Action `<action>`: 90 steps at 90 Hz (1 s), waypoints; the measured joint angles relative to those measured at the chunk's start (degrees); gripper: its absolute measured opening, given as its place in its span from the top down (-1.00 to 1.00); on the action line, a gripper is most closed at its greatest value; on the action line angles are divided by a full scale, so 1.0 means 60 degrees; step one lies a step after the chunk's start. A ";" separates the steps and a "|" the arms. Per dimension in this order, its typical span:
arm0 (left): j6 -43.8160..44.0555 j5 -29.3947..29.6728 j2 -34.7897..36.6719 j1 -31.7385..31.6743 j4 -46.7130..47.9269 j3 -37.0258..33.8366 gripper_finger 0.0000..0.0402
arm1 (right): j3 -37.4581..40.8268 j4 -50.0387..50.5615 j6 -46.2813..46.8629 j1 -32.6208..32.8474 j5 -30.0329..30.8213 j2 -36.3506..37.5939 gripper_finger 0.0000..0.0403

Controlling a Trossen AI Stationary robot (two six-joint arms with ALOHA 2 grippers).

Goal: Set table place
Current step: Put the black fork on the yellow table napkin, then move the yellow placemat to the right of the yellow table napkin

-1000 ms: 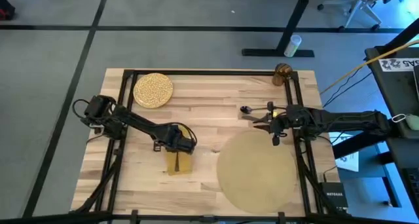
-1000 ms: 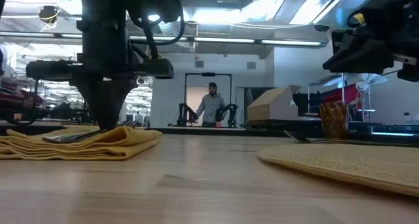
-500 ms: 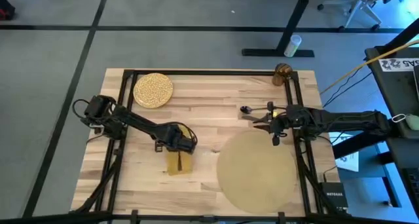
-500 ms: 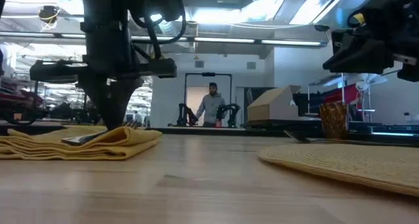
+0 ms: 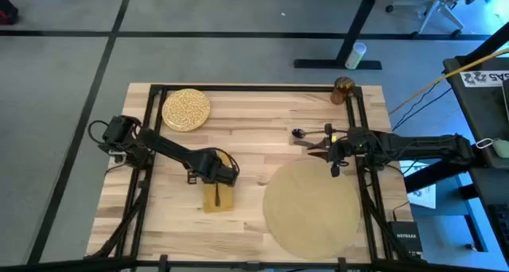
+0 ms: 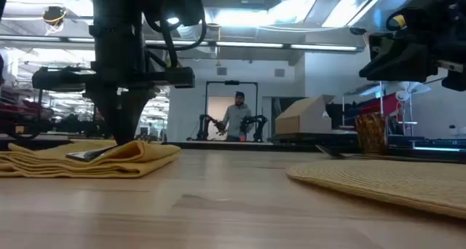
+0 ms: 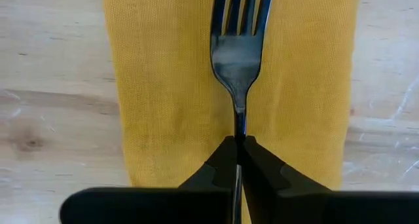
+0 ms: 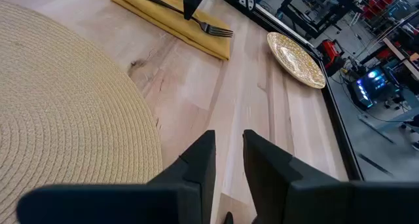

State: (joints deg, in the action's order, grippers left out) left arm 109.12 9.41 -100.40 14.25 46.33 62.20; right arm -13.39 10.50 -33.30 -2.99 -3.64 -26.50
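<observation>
Left tool (image 7: 237, 149) clamped on fork (image 7: 237, 47) handle, down at napkin (image 5: 217, 196); fork lies lengthwise along napkin, near worktop (image 5: 254, 145) left-middle. Right tool (image 8: 227, 160) fingers slightly apart, holding nothing, above worktop just past placemat (image 5: 312, 209) far edge. Plate (image 5: 186, 110) at far left corner, bare. Glass (image 5: 343, 87) at far right corner; contents not discernible. Spoon and knife (image 5: 308, 139) beside right tool.

Dark jointed arms, black wedge-shaped tool fingers (image 7: 216, 171)

Probably robotics lab, distant robot arms (image 6: 251, 125)
</observation>
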 joint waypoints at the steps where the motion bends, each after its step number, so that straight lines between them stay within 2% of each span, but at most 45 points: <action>1: -0.0001 0.0000 0.0000 -0.0001 0.0000 -0.0001 1.00 | 0.0000 0.0000 0.0000 0.0001 0.0000 -0.0001 0.69; 17: -0.0196 -0.0054 -0.0003 -0.0002 -0.0123 -0.0002 0.96 | 0.0000 0.0000 0.0000 0.0001 0.0000 0.0000 0.69; 59: -0.0275 -0.0068 -0.0007 0.0002 -0.0064 -0.0002 0.58 | 0.0000 0.0000 0.0000 -0.0003 -0.0004 0.0000 0.69; 90: -0.1413 -0.0069 -0.0007 0.0020 -0.0137 0.0017 0.60 | 0.0000 0.0000 -0.0002 -0.0001 -0.0004 0.0000 0.69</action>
State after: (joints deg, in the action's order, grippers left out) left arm 100.64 9.00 -100.44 14.37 45.50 62.31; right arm -13.39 10.50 -33.31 -3.00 -3.66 -26.50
